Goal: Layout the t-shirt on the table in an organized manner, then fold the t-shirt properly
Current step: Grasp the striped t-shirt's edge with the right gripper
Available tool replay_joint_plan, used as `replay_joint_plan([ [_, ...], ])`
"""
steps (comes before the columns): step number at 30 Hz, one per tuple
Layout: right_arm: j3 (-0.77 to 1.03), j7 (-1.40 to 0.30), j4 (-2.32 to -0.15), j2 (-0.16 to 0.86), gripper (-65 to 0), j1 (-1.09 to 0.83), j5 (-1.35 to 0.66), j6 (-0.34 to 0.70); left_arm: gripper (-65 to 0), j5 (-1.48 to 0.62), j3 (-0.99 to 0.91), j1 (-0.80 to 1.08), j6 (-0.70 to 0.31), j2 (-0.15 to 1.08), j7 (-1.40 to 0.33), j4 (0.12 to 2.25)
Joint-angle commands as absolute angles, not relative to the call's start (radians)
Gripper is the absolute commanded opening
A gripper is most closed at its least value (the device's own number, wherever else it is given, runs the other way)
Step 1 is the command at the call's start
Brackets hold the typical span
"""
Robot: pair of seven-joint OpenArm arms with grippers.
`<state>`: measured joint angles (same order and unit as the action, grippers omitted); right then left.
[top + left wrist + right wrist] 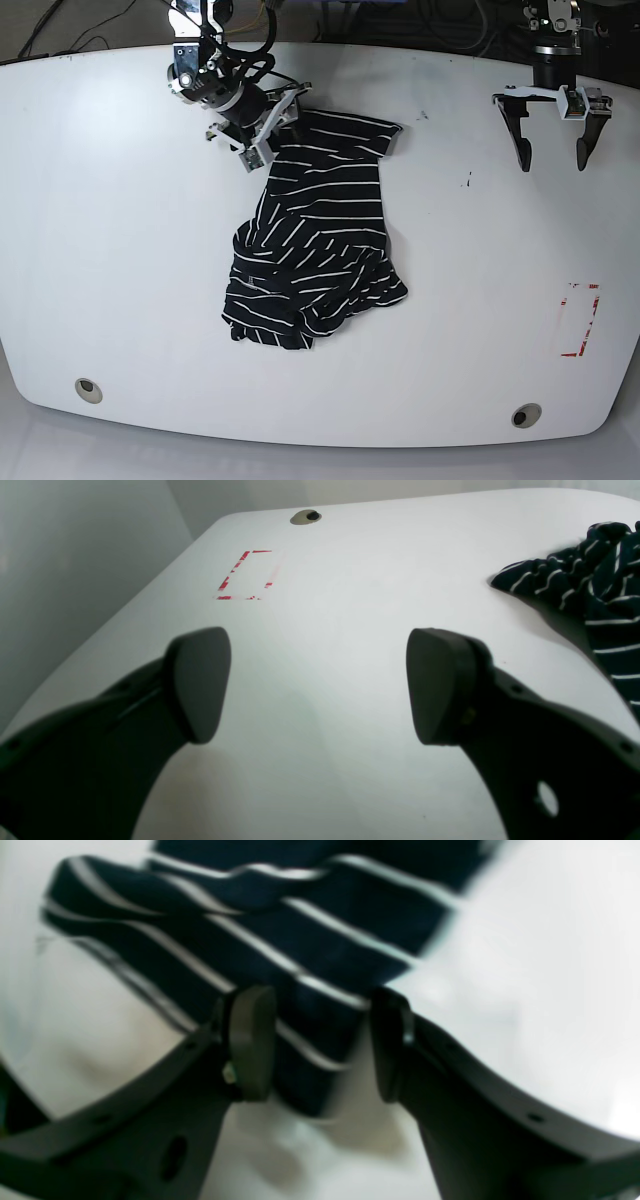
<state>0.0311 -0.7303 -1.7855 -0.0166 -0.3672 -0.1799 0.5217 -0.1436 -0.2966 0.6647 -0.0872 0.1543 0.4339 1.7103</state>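
Observation:
The black t-shirt (pixel 320 240) with thin white stripes lies crumpled in the middle of the white table (pixel 120 250). My right gripper (pixel 272 130) is at the shirt's far left corner. In the right wrist view, the right gripper (pixel 320 1045) has its jaws apart, and a striped fold of the t-shirt (pixel 300 940) lies between the fingers without being pinched. My left gripper (pixel 552 163) hangs open over bare table at the far right, well apart from the shirt. In the left wrist view, the left gripper (pixel 317 685) holds nothing, and the t-shirt (pixel 600 595) shows only at the right edge.
A red-marked rectangle (pixel 578 320) sits near the table's right edge and appears ahead of the left gripper as the red rectangle (pixel 247 575). Two round grommets (pixel 87 389) (pixel 525 414) lie near the front edge, and one grommet (pixel 306 516) shows beyond the rectangle. Dark specks (pixel 466 181) mark the surface.

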Motion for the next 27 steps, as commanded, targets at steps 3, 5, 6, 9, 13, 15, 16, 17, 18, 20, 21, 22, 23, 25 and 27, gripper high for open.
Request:
replay_joint_plan([
  [3, -0.008, -0.725, -1.797, -0.016, -35.5, -0.369, -0.183, 0.522, -12.7, -0.150, -0.302, 0.671, -0.085, 0.159, 0.463, 1.732],
  [5, -0.019, -0.725, -1.797, -0.016, -35.8, -0.369, -0.183, 0.521, -12.7, -0.150, -0.302, 0.671, -0.085, 0.159, 0.463, 1.732],
  [6, -0.022, -0.725, -1.797, -0.016, -35.8, -0.369, -0.183, 0.521, -12.7, -0.150, -0.302, 0.671, -0.085, 0.159, 0.463, 1.732],
  [9, -0.022, -0.725, -1.797, -0.016, -36.0, -0.367, -0.183, 0.519, -12.7, -0.150, -0.302, 0.671, -0.085, 0.159, 0.463, 1.732],
  [13, -0.022, -0.725, -1.797, -0.016, -42.1, -0.364, -0.182, 0.519, -12.7, -0.150, -0.303, 0.673, -0.085, 0.159, 0.463, 1.732],
  [15, -0.021, -0.725, -1.797, -0.015, -49.5, -0.363, -0.182, 0.519, -12.7, -0.150, -0.303, 0.673, -0.085, 0.159, 0.463, 1.732],
  [16, -0.021, -0.725, -1.797, -0.013, -52.9, -0.363, -0.182, 0.519, -12.7, -0.150, -0.303, 0.673, -0.085, 0.159, 0.463, 1.732],
  [17, -0.021, -0.725, -1.797, -0.012, -57.4, -0.361, -0.180, 0.519, -12.7, -0.150, -0.303, 0.673, -0.085, 0.159, 0.463, 1.732],
  [18, -0.021, -0.725, -1.799, -0.004, -62.7, -0.360, -0.180, 0.519, -12.7, -0.150, -0.303, 0.676, -0.085, 0.159, 0.463, 1.732],
  [20, -0.021, -0.725, -1.801, 0.010, -65.0, -0.349, -0.180, 0.518, -12.7, -0.150, -0.303, 0.679, -0.085, 0.159, 0.463, 1.732],
  [21, -0.022, -0.725, -1.801, 0.015, -65.0, -0.343, -0.183, 0.518, -12.7, -0.150, -0.303, 0.680, -0.085, 0.159, 0.463, 1.732],
  [22, -0.022, -0.725, -1.801, 0.015, -65.0, -0.341, -0.185, 0.518, -12.7, -0.150, -0.303, 0.680, -0.085, 0.159, 0.463, 1.732],
  [23, -0.022, -0.725, -1.802, 0.018, -65.0, -0.341, -0.182, 0.519, -12.7, -0.150, -0.303, 0.680, -0.085, 0.159, 0.463, 1.732],
  [25, -0.022, -0.725, -1.807, 0.028, -65.0, -0.341, -0.183, 0.519, -12.7, -0.150, -0.303, 0.680, -0.085, 0.159, 0.463, 1.732],
  [27, -0.022, -0.725, -1.824, 0.042, -65.0, -0.338, -0.186, 0.519, -12.7, -0.150, -0.303, 0.680, -0.085, 0.159, 0.463, 1.732],
])
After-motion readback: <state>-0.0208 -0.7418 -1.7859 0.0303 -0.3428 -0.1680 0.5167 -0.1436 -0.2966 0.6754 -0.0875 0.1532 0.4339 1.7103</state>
